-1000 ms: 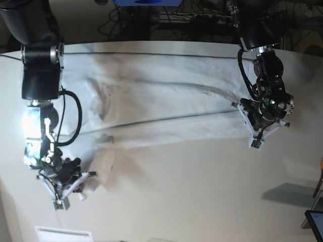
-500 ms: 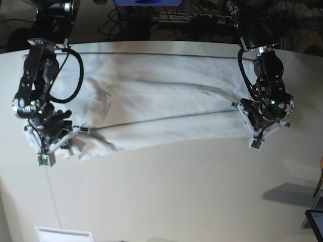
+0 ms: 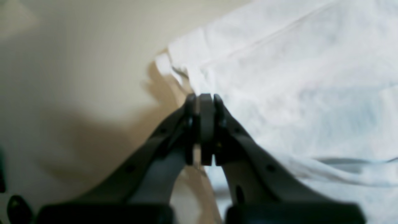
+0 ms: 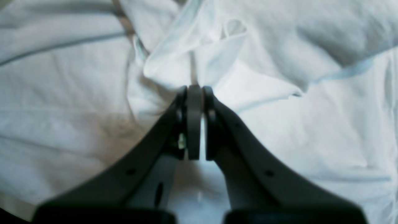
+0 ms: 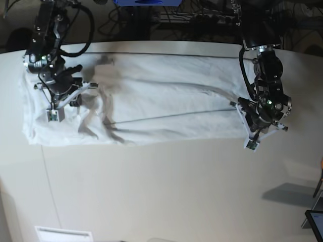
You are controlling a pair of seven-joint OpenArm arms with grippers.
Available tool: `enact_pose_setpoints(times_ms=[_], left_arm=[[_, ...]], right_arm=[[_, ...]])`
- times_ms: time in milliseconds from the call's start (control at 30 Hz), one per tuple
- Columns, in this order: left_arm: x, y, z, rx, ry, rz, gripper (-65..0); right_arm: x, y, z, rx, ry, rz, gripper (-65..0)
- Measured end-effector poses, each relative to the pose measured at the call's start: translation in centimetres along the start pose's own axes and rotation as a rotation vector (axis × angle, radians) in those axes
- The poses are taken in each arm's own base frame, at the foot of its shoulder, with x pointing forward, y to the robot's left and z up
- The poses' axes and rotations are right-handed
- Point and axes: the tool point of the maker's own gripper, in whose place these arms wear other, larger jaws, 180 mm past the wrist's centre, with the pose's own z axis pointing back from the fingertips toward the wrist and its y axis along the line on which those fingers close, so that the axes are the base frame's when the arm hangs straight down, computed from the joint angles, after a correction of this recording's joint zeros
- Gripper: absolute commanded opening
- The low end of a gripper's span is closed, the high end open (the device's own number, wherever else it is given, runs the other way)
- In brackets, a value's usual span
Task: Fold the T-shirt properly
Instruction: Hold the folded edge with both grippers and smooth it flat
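The T-shirt (image 5: 151, 101) lies spread across the far half of the desk (image 5: 166, 191) as a long white band running from 9 o'clock to 3 o'clock, already doubled lengthwise, with creases along its length.

The right pincer (image 5: 54, 113) sits over the 9 o'clock end of the garment. In its wrist view the jaws are pressed together, and a bunched fold of white cloth rises right at their tips (image 4: 194, 90); it seems to be pinching that fold, though the blur leaves the grip uncertain. The fabric around it is rumpled, with a sleeve or hem flap turned over.

The left pincer (image 5: 251, 143) stands at the 3 o'clock end, at the shirt's near corner. Its jaws are likewise closed (image 3: 202, 99), their tips at the very edge of the cloth, where it meets bare desk. Whether any fabric is caught between them cannot be told.

The step in hand looks like a lengthwise fold. The next move probably calls for smoothing the rumpled end and then carrying one end across to the other.
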Motion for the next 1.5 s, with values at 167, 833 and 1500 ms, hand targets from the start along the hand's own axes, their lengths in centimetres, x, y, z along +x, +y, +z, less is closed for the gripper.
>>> enact_pose_setpoints(times_ms=[167,833,1500], left_arm=[[0.8,0.4,0.7,0.019,-0.03,-0.009,-65.0],[-0.4,-0.1,2.4,0.044,-0.025,-0.144,-65.0],[-1.2,0.2,3.7,0.068,-0.028,-0.2,-65.0]], right_arm=[[-1.8,0.3,0.3,0.004,0.021,-0.02,-64.9],[-3.3,0.5,2.1,0.061,-0.098,-0.145,-64.9],[-5.9,-1.7,3.0,0.013,-0.023,-0.139,-64.9]])
